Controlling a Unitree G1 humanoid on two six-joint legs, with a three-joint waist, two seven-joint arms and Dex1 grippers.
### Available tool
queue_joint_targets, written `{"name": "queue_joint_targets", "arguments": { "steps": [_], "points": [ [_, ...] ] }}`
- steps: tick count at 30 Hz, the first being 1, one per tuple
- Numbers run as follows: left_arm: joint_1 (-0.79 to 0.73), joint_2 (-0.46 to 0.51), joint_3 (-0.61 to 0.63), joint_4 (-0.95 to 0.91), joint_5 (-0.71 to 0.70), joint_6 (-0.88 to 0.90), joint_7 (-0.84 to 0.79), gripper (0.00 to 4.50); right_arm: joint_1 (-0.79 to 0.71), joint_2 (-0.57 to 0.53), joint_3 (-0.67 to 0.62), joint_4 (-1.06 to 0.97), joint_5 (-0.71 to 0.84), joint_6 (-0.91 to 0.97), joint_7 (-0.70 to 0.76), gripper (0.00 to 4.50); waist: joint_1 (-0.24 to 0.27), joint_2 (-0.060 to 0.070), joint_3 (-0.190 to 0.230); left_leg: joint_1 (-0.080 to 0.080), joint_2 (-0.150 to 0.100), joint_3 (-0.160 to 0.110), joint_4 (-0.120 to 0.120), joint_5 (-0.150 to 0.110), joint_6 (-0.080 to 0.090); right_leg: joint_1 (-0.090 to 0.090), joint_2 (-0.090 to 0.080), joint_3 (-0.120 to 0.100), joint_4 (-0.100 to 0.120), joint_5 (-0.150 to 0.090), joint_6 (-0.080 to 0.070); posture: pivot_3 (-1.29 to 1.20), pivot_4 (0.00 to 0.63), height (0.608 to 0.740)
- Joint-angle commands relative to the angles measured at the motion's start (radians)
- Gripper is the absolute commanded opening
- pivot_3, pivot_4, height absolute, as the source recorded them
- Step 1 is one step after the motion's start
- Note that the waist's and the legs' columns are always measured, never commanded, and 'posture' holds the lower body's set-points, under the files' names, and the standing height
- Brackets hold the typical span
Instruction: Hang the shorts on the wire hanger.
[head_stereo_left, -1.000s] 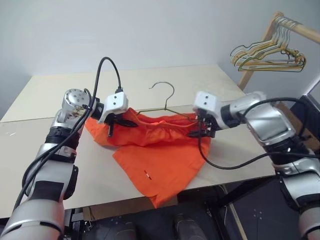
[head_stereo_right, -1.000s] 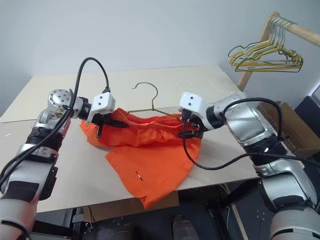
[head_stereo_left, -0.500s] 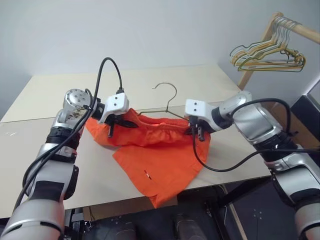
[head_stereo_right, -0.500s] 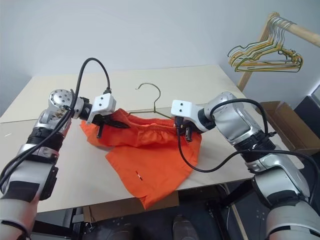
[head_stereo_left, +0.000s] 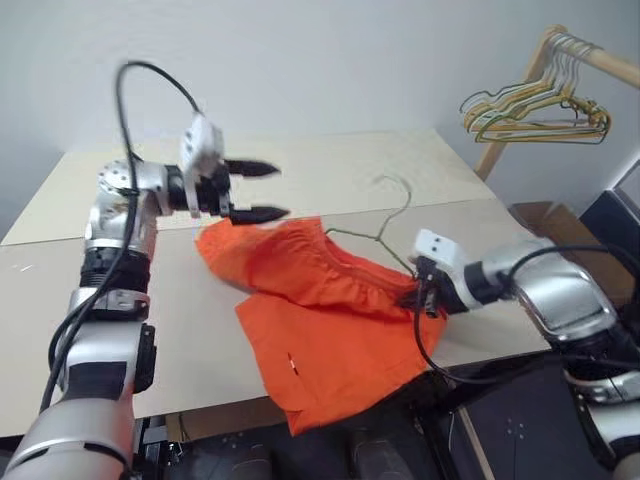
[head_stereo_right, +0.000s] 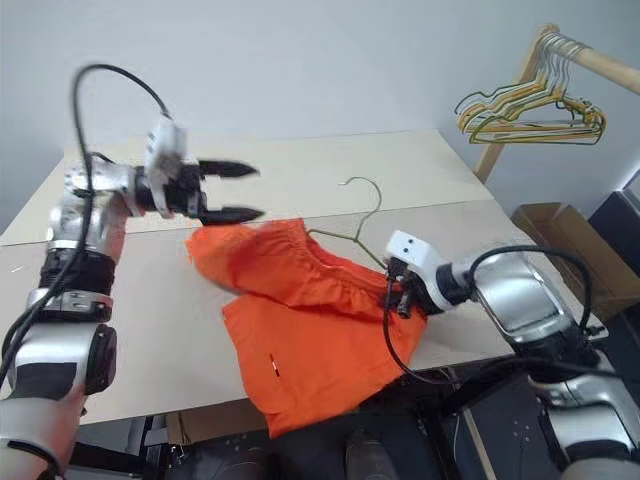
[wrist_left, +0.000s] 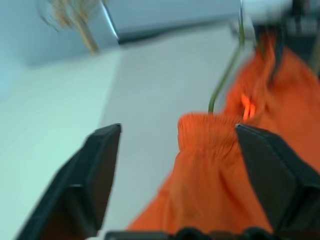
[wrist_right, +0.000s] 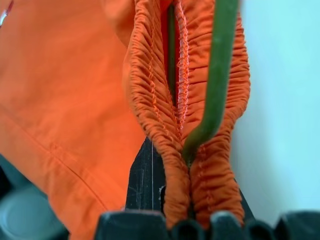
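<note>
Lying across the front half of the pale wooden table, the shorts spread from a bunched corner near the table's middle down to a leg that droops over the near edge. Fabric is bright orange; gathered waistband runs along the far side.

Left gripper: raised above the table, clear of the cloth, pointing level toward the robot's right. Its two black fingers stand wide apart with nothing between them. In the left wrist view the waistband corner of the shorts sits beyond the fingers, not touching either one.

Right gripper: low over the table near its right front corner, closed tight on the shorts' waistband and on the wire hanger together. Right wrist view shows the olive-green wire running down between two gathered folds of elastic and pinched with them at the fingertips.

Hanger: hook stands up and tilted above the table behind the shorts; one wire arm runs along the waistband toward the left, the lower part is buried in the fabric.

Background, right: a slanted wooden rack carrying a bunch of yellow and green hangers, well apart from the table work.
</note>
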Motion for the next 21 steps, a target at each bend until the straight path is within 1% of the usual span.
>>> {"name": "queue_joint_targets", "arguments": {
  "steps": [1, 3, 6, 7, 10, 12, 13, 15, 18, 21],
  "points": [
    [0.067, -0.021, 0.088, -0.214, -0.130, 0.159, 0.134, 4.44, 0.087, 0.013, -0.227, -0.124, 0.030, 0.181, -0.119, 0.00, 0.001, 0.000, 0.000, 0.001, 0.000, 0.000, 0.000, 0.000, 0.000, 0.001, -0.001, 0.001, 0.001, 0.000, 0.000, -0.14, 0.038, 0.740],
    [0.132, -0.038, 0.102, -0.340, -0.180, 0.220, 0.188, 4.44, 0.158, 0.026, -0.359, -0.186, 0.026, 0.279, -0.176, 0.00, 0.004, 0.000, 0.000, 0.002, 0.000, 0.000, 0.000, 0.000, 0.000, 0.002, -0.001, 0.001, 0.001, 0.000, 0.000, -0.15, 0.046, 0.740],
    [0.202, -0.074, 0.119, -0.487, -0.244, 0.283, 0.283, 4.44, 0.268, 0.025, -0.508, -0.274, 0.023, 0.385, -0.233, 0.00, 0.011, 0.000, 0.000, 0.003, -0.001, 0.001, 0.000, 0.000, 0.000, 0.003, 0.000, 0.001, 0.001, 0.000, 0.001, -0.18, 0.057, 0.740],
    [0.213, -0.091, 0.130, -0.518, -0.269, 0.306, 0.322, 4.44, 0.301, 0.026, -0.546, -0.292, 0.028, 0.396, -0.250, 0.00, 0.014, 0.000, 0.000, 0.003, -0.001, 0.000, 0.000, 0.000, 0.000, 0.004, 0.000, 0.001, 0.000, 0.000, 0.001, -0.18, 0.057, 0.740],
    [0.255, -0.149, 0.144, -0.621, -0.345, 0.365, 0.425, 4.44, 0.423, 0.039, -0.709, -0.322, 0.045, 0.400, -0.294, 0.00, 0.024, 0.000, 0.000, 0.003, -0.001, 0.002, 0.000, 0.000, 0.000, 0.004, -0.001, 0.002, -0.001, 0.000, 0.001, -0.21, 0.074, 0.740],
    [0.280, -0.165, 0.136, -0.669, -0.371, 0.380, 0.455, 4.44, 0.465, 0.045, -0.797, -0.323, 0.061, 0.400, -0.332, 0.00, 0.024, 0.000, 0.000, 0.004, -0.001, 0.003, 0.000, 0.000, 0.000, 0.005, -0.001, 0.003, -0.001, 0.000, 0.001, -0.22, 0.078, 0.740],
    [0.287, -0.169, 0.132, -0.687, -0.381, 0.386, 0.466, 4.44, 0.472, 0.048, -0.838, -0.317, 0.068, 0.400, -0.355, 0.00, 0.022, 0.000, 0.000, 0.006, -0.001, 0.004, 0.000, 0.000, 0.000, 0.006, 0.000, 0.004, -0.001, 0.000, 0.002, -0.23, 0.081, 0.740],
    [0.287, -0.180, 0.128, -0.707, -0.402, 0.393, 0.491, 4.44, 0.457, 0.049, -0.897, -0.295, 0.070, 0.400, -0.415, 0.00, 0.014, 0.000, 0.001, 0.009, -0.001, 0.005, 0.000, 0.000, 0.000, 0.009, 0.000, 0.005, -0.001, -0.004, 0.007, -0.24, 0.081, 0.740],
    [0.269, -0.192, 0.127, -0.714, -0.436, 0.401, 0.515, 4.44, 0.412, 0.030, -0.931, -0.258, 0.078, 0.400, -0.513, 0.00, -0.003, 0.001, 0.001, 0.021, 0.000, 0.005, -0.002, -0.001, 0.000, 0.020, 0.001, 0.004, -0.005, -0.006, 0.007, -0.25, 0.073, 0.740],
    [0.246, -0.203, 0.114, -0.708, -0.450, 0.397, 0.525, 4.44, 0.294, 0.032, -0.957, -0.186, 0.108, 0.400, -0.623, 0.00, -0.023, 0.001, 0.000, 0.024, 0.001, 0.005, -0.005, -0.002, -0.001, 0.024, 0.002, 0.004, -0.008, -0.007, 0.006, -0.26, 0.062, 0.740]
  ]
}}
